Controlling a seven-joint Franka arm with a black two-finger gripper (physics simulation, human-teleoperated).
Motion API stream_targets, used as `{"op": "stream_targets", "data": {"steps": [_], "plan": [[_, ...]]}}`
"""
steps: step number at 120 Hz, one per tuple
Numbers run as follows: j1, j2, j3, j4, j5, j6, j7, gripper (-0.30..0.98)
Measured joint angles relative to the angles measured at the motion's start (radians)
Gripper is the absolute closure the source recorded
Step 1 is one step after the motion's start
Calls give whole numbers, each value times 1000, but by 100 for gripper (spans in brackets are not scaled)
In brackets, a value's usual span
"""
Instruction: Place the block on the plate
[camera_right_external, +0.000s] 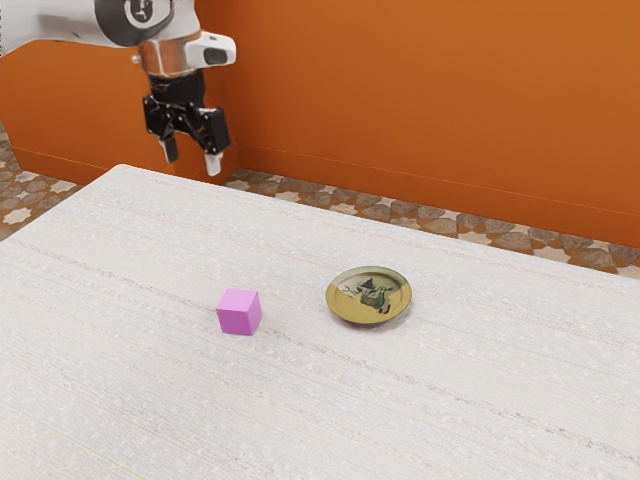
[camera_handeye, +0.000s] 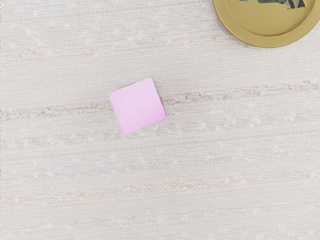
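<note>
Block (camera_right_external: 238, 312): a pink-violet cube, sitting flat on one face on the table, outside the plate and touching neither it nor the gripper.
Block from above: the wrist view shows its pale pink top face, the edges set askew to the streaks in the tabletop.
Plate (camera_right_external: 343, 308): round and shallow with a raised rim, mustard yellow with a paler grey-beige part; it lies level, near the block but apart from it, toward the exterior view's right.
Inside the plate: a dark green and black picture on its flat middle.
Between block and plate: a short stretch of tabletop.
Tabletop (camera_right_external: 130, 390): whitish, with fine grey and rusty-brown streaks running across it, under both block and plate.
Gripper (camera_right_external: 192, 160): black, pointing down, raised well above the tabletop; it is released, its two pale-tipped fingers spread, with a gap between them.
Arm (camera_right_external: 60, 26): white with dark grey parts, coming in from the exterior view's upper left, well apart from block and plate.
Floor (camera_right_external: 440, 221): brown and cream patterned tiles past the table's far edge.
Wall (camera_right_external: 430, 100): plain orange, rising behind the floor.
</note>
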Motion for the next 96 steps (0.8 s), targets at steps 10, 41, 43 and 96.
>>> {"op": "stream_targets", "data": {"steps": [10,41,43,96], "plan": [[1,0,-5,-3,4,8,-5,0],[-8,-43,25,-244,-12,80,-30,0],[-8,-43,31,-257,-15,88,-32,0],[-2,32,128,-417,-125,287,-99,0]]}}
